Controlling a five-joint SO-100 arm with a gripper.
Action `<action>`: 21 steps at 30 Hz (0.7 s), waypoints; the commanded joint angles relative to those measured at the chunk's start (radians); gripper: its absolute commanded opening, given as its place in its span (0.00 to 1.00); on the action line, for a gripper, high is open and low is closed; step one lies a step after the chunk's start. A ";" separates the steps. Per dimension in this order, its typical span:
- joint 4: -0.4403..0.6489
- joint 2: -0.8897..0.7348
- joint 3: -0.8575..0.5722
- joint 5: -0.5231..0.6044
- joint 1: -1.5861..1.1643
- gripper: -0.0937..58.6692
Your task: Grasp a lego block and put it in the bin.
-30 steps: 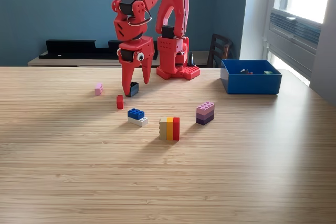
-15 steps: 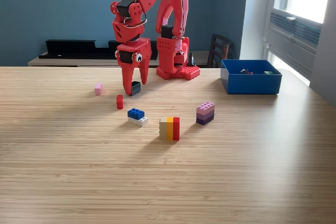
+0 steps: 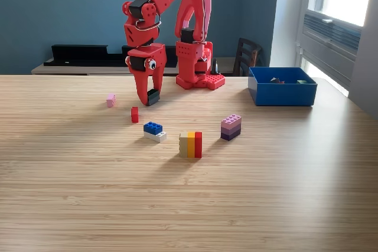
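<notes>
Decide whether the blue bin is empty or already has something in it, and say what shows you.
Not empty. Over the near wall of the bin, a few small pieces show inside, one greenish; what they are is too small to tell.

A wooden table [image 3: 88, 205] is carrying 5 loose block groups: pink block [image 3: 110, 100] at 10 o'clock, red block [image 3: 134, 114], blue-and-white pair [image 3: 154, 131], striped stack [image 3: 191, 144] at centre, purple stack [image 3: 231, 127]. The blue bin [image 3: 282, 94] is sitting at 2 o'clock, the arm's base [image 3: 198, 81] at 12.

Bare desk [image 3: 283, 163] lay open between the purple block stack [image 3: 231, 127] and the bin [image 3: 282, 92]. The red block [image 3: 134, 114] and blue-white blocks [image 3: 155, 131] crowded the ground near the gripper [image 3: 148, 97].
</notes>
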 commanded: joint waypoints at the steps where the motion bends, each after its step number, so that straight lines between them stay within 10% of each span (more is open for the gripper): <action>1: -0.005 0.055 -0.026 0.002 0.008 0.00; 21: 0.479 0.037 -0.785 0.245 -0.692 0.00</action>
